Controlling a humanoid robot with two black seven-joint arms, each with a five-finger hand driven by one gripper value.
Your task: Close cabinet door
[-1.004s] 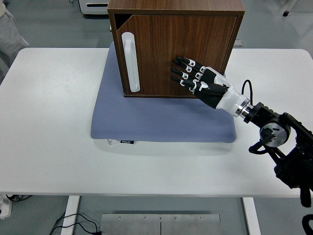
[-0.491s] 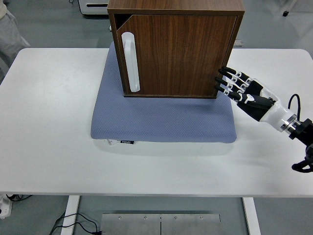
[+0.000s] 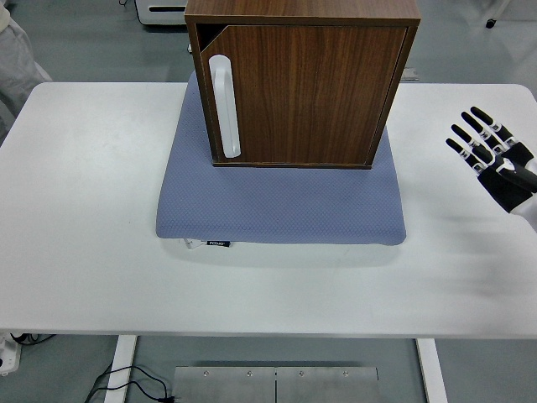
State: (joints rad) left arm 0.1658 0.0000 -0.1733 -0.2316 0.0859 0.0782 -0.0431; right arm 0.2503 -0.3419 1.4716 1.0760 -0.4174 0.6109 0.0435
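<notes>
A dark wooden cabinet (image 3: 302,80) stands on a blue-grey mat (image 3: 281,201) at the back middle of the white table. Its door (image 3: 310,92) lies flush in the frame, with a long white handle (image 3: 225,107) upright along the left side. My right hand (image 3: 495,155) is at the right edge of the head view, well away from the cabinet, above the bare table. Its fingers (image 3: 471,133) are spread and hold nothing. The left arm does not show.
The white table (image 3: 84,235) stretches wide on both sides of the mat. A small label (image 3: 218,244) pokes out at the mat's front edge. A pale piece of equipment (image 3: 159,10) stands on the floor behind the table.
My right hand has drawn back from the cabinet door, moving right past the cabinet's corner to the picture's right edge. The door has stayed flush.
</notes>
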